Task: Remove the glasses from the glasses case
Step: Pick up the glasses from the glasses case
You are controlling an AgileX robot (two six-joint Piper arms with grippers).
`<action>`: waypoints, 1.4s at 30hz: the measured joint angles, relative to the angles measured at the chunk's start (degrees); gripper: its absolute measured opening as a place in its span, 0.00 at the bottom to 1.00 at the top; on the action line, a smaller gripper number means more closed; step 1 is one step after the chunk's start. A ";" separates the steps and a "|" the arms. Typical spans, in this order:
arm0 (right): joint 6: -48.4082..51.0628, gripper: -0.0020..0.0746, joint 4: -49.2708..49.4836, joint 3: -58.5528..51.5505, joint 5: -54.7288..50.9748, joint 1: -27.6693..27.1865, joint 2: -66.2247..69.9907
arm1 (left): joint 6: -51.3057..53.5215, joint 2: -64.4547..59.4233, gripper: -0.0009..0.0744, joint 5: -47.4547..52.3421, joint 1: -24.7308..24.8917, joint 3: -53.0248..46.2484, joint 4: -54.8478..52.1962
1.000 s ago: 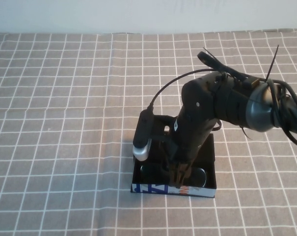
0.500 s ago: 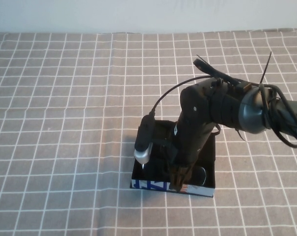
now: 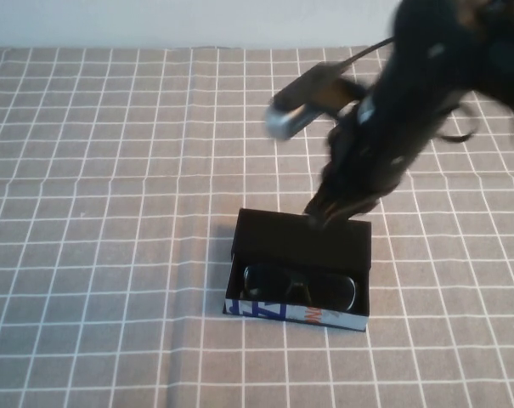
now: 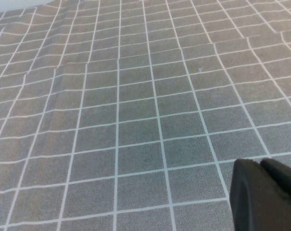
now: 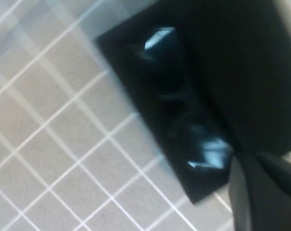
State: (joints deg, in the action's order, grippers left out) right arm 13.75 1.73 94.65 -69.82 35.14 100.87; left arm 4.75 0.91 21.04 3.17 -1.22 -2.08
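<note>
The glasses case [image 3: 297, 315] lies open near the table's front, with its white printed side facing me and its lid [image 3: 303, 240] standing at the back. The black glasses [image 3: 299, 287] lie inside it. My right gripper [image 3: 325, 212] hangs blurred above the lid's far edge, shut and holding nothing. The right wrist view shows the glasses [image 5: 180, 96] in the case [image 5: 117, 54] and the gripper's fingers [image 5: 260, 192] together beside it. My left gripper [image 4: 268, 192] shows only in the left wrist view, shut over bare cloth, away from the case.
A grey checked tablecloth [image 3: 112, 212] covers the whole table. A white wall [image 3: 155, 21] runs along the far edge. The right arm's body and cable [image 3: 426, 76] fill the upper right of the high view.
My right gripper has risen out of the case and swung back toward the far side. The glasses have stayed in the case, now uncovered.
</note>
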 joint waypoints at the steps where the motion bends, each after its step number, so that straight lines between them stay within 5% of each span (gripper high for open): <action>1: -1.54 0.01 0.00 -0.51 -0.09 -1.06 -1.22 | 0.00 0.00 0.01 0.00 0.00 0.00 0.00; 5: -1.39 0.01 0.48 -3.49 -0.69 -3.29 -4.31 | 0.00 0.00 0.01 0.00 0.00 0.00 0.00; 11: 13.57 0.04 8.05 -9.89 4.62 -2.79 -4.64 | 0.00 0.00 0.01 0.00 0.00 0.00 0.00; 18: 20.31 0.39 10.03 -13.06 14.53 -0.49 0.31 | 0.00 0.00 0.01 0.00 0.00 0.00 0.00; 21: 20.98 0.46 8.34 -13.18 17.16 1.05 2.96 | 0.00 0.00 0.01 0.00 0.00 0.00 0.00; 42: 21.16 0.47 1.33 -13.18 24.18 2.06 9.72 | 0.00 0.00 0.01 0.00 0.00 0.00 0.00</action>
State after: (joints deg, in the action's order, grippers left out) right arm 34.92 3.05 81.46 -45.64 37.20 110.58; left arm 4.75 0.91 21.04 3.17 -1.22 -2.08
